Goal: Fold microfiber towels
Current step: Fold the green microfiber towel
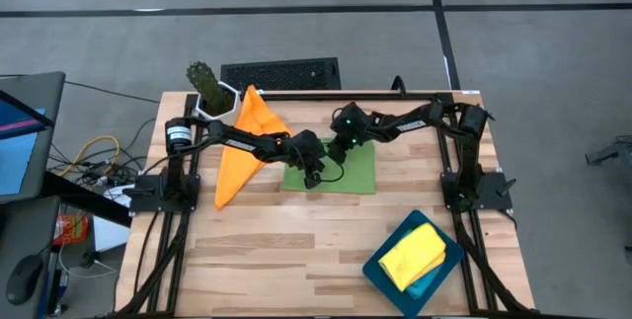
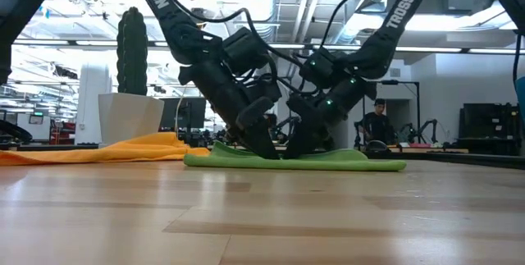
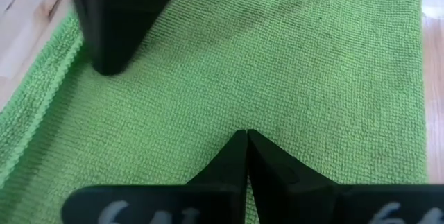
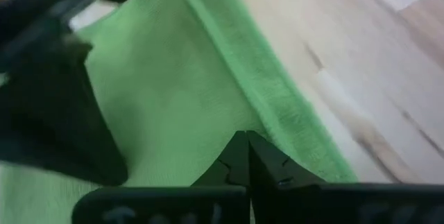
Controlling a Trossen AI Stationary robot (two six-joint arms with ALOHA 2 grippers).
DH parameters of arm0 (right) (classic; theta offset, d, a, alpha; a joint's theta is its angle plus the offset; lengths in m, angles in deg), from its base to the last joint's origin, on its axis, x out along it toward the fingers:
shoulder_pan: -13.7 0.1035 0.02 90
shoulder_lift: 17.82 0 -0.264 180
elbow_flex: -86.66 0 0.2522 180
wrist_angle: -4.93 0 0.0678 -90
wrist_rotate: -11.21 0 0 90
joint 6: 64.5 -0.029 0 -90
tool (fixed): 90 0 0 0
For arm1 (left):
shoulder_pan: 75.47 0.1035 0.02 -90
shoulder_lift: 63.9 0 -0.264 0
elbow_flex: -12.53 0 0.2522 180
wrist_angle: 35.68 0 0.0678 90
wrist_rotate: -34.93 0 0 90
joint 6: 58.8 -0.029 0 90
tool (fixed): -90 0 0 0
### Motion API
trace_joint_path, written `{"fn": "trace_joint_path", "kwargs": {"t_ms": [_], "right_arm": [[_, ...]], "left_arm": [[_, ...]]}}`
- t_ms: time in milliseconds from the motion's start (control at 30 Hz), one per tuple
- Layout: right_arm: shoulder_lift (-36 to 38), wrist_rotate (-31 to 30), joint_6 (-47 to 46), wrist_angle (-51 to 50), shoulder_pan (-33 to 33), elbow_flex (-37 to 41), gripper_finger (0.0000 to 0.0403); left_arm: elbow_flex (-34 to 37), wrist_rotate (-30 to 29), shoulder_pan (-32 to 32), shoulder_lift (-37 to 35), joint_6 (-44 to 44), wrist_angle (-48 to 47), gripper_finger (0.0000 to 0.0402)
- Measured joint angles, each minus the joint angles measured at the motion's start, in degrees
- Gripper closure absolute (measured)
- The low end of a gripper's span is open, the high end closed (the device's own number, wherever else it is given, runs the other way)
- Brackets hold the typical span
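While both grippers press down on it, the green towel (image 1: 341,173) lies flat near the middle of the table (image 1: 296,260) and serves as the landmark for this entry. Item 1, green towel: a compact rectangle with a thick doubled edge in the right wrist view, so it looks at least partly folded; whether another fold is due cannot be told. Item 2, orange towel (image 1: 247,141): just left of the green towel, spread in a long loose wedge that runs up toward the white pot (image 1: 215,102) with its cactus; judged unfolded and waiting. Item 3, yellow towel (image 1: 415,255): well to the front-right of the green towel, a neat folded block resting in the dark teal tray (image 1: 380,275); judged finished. Item 4, light blue towel: a sliver of blue shows under the yellow one, but whether it is cloth or tray cannot be told. Left gripper (image 1: 314,174): on the green towel's left part, fingers pinched together, tips against the cloth, nothing visibly lifted. Right gripper (image 1: 339,151): on the green towel's far edge, fingers likewise closed tight, tips at the hem; whether any cloth is pinched cannot be told. Estimate: roughly halfway, 1 towel stacked for certain, 1 in hand, 1 untouched.
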Motion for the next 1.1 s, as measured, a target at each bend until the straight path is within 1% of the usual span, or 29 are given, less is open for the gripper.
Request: {"fn": "trace_joint_path", "kwargs": {"t_ms": [133, 267, 333, 400, 467, 533, 600, 667, 733, 800, 900, 967, 1033, 1100], "right_arm": [[0.00, -1.92, -0.61, -6.99, -0.13, -4.32, 0.0388], [0.00, -5.21, 3.36, -15.66, -0.13, -8.92, 0.0381], [0.00, -7.11, 4.89, -18.36, -0.13, -10.22, 0.0380], [0.00, -7.48, 5.67, -19.86, -0.25, -10.78, 0.0383], [0.35, -5.37, 5.71, -20.17, -0.48, -11.14, 0.0387], [2.18, 0.27, 6.15, -21.04, -0.54, -11.11, 0.0390], [3.81, 6.45, 8.16, -20.76, 0.12, -11.31, 0.0390], [4.50, 10.19, 9.46, -21.11, 1.39, -10.99, 0.0389], [4.36, 10.76, 11.05, -21.25, 2.60, -10.88, 0.0389], [3.06, 10.62, 12.53, -19.06, 3.67, -10.91, 0.0391], [0.07, 10.64, 12.07, -14.89, 4.47, -10.77, 0.0393], [-1.24, 11.85, 11.56, -12.46, 4.51, -10.79, 0.0392], [-2.26, 13.44, 10.73, -12.27, 4.43, -10.81, 0.0390], [-2.85, 13.49, 10.80, -12.35, 4.44, -10.92, 0.0389]], "left_arm": [[0.00, 0.72, -1.43, 0.00, -0.27, -0.93, 0.0398], [-0.02, 1.12, -3.57, 0.46, -0.28, -1.47, 0.0398], [0.00, 0.81, -4.61, 0.82, 0.05, -1.51, 0.0398], [-0.02, 0.68, -5.43, 1.28, 1.14, -0.80, 0.0398], [-0.02, 0.77, -5.55, 1.29, 2.19, -0.90, 0.0398], [-0.02, 1.35, -5.75, 1.31, 2.66, -0.88, 0.0398], [-0.01, 0.36, -6.15, 1.31, 2.39, -0.89, 0.0398], [0.02, 0.35, -6.22, 1.31, 2.40, -0.71, 0.0398], [0.13, 0.22, -6.44, 1.31, 2.93, -0.24, 0.0398], [0.15, -0.09, -6.99, 1.39, 3.25, 0.57, 0.0398], [0.16, -0.77, -8.12, 1.42, 2.96, 1.13, 0.0398], [0.27, -1.00, -8.45, 1.39, 3.12, 1.24, 0.0398], [0.28, -1.56, -8.70, 1.36, 3.50, 1.22, 0.0398], [0.29, -1.95, -8.82, 1.36, 3.68, 1.25, 0.0398]]}}
